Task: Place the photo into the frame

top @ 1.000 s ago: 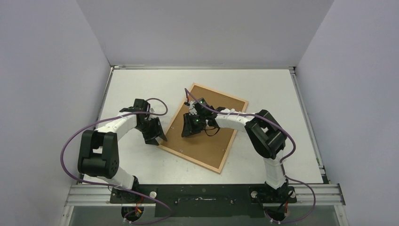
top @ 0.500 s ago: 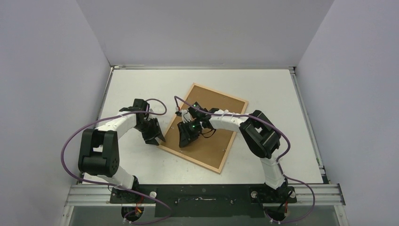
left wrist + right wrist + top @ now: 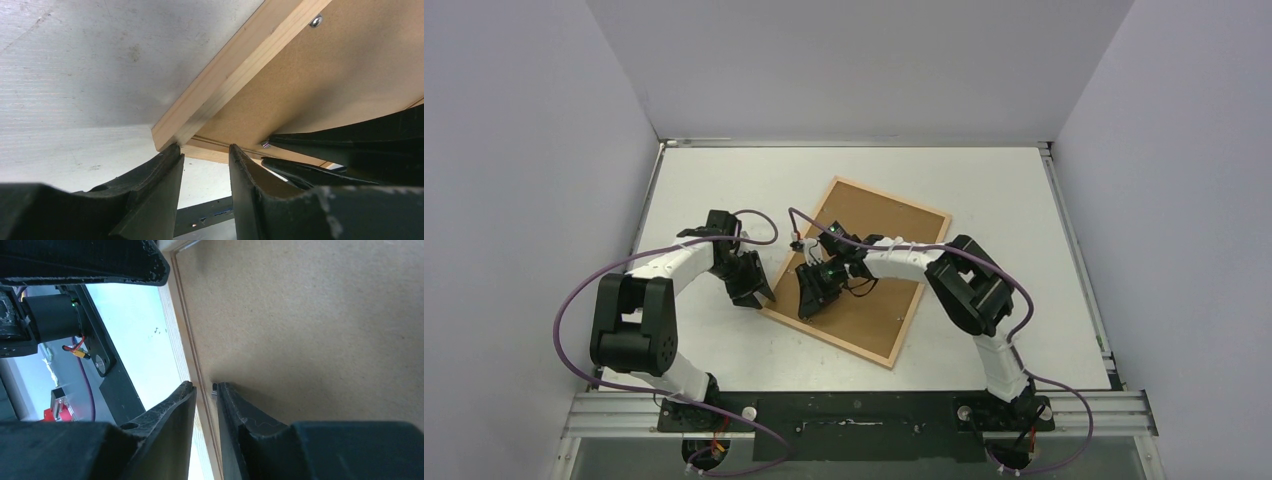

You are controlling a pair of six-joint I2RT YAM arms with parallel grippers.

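Note:
The frame [image 3: 894, 196] lies face down on the table, tilted, with the brown backing board [image 3: 884, 260] filling it. The photo is hidden. My left gripper [image 3: 762, 297] is partly shut with its tips at the frame's left corner; in the left wrist view [image 3: 205, 147] the tips touch the wood rail [image 3: 235, 80]. My right gripper [image 3: 806, 310] is low over the board by the frame's near edge. In the right wrist view [image 3: 204, 386] its jaws are a little apart, straddling the inner rail [image 3: 182, 355] beside a small metal tab [image 3: 215, 388].
The white table [image 3: 1024, 200] is walled by grey panels at the back and sides. A black metal rail [image 3: 854, 412] with the arm bases runs along the near edge. A second metal tab [image 3: 315, 20] sits on the backing board's edge.
My right gripper has slid down and left across the backing board to the frame's near edge, close to the left gripper. The left gripper has barely moved.

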